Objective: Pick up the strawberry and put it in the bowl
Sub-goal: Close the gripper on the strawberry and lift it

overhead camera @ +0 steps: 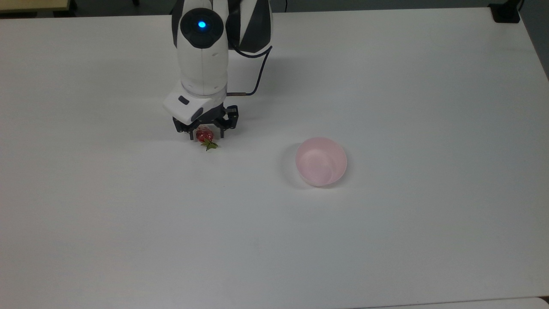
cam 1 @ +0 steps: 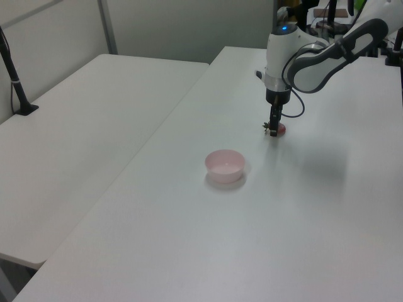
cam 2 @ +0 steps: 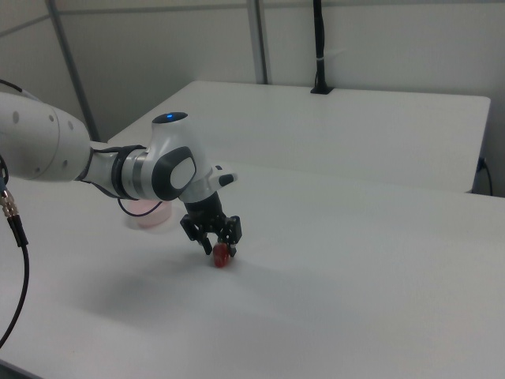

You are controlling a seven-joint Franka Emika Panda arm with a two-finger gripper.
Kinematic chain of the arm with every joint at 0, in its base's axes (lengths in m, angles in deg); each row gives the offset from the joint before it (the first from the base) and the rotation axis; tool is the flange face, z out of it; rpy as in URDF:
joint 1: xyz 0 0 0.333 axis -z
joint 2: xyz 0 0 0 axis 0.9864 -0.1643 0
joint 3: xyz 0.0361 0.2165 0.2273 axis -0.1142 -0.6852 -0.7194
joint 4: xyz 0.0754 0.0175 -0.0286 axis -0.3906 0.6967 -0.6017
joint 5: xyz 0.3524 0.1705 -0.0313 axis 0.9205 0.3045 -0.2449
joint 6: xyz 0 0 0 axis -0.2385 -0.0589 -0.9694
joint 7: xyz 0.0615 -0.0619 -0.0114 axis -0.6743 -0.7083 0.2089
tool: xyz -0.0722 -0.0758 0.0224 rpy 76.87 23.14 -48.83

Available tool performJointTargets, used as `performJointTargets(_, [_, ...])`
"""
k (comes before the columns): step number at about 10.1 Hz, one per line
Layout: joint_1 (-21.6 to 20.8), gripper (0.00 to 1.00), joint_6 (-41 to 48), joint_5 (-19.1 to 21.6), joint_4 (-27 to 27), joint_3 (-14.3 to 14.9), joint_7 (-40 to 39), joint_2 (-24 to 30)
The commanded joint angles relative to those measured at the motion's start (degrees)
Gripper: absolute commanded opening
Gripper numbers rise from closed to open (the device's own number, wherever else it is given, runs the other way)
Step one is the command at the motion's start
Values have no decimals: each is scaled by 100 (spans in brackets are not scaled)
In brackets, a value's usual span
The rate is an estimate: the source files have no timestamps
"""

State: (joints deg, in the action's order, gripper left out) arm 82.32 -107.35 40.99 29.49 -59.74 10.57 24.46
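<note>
Surface: a white table [overhead camera: 386, 240] with a smooth matt top; it carries the strawberry and the bowl, and the bare part around them is wide.
Strawberry: the strawberry [overhead camera: 204, 136] lies on the table, its green cap pointing away from the arm toward the top view's bottom edge. In the left view the strawberry [cam 1: 279, 129] shows as a small red spot just beside the fingers. In the right view the strawberry [cam 2: 222, 257] sits on the table under the gripper.
Gripper: the gripper [overhead camera: 205, 134] stands low over the strawberry, one finger on each side of the red body; the fingers are spread and a small gap seems to stay on both sides, so it does not grip yet. The gripper [cam 2: 222, 249] slants down and to the right in the right view.
Bowl: the pink bowl [overhead camera: 321, 161] stands upright, well apart from the strawberry, toward the top view's right. Nothing lies in it.
Arm: the white arm [cam 1: 315, 53] reaches from the far edge of the table down to the strawberry; a blue light glows on it.
Room: a second white table [cam 1: 82, 126] stands beside the first one, at the left view's left of the bowl. Grey partition walls [cam 2: 379, 47] close the space behind it. A black pole [cam 2: 319, 47] rises from the far table in the right view.
</note>
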Motion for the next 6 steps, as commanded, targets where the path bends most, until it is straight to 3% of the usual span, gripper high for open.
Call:
performJointTargets(1, [33, 48, -233, -124, -23, 8, 114, -41])
performJointTargets(3, [24, 30, -224, -169, -23, -1, 114, -41])
performJointTargets(5, [-28, 28, -102, -142, -171, -18, 158, 29])
performJointTargets(6, [-28, 28, 117, -133, -390, -227, 419, 56])
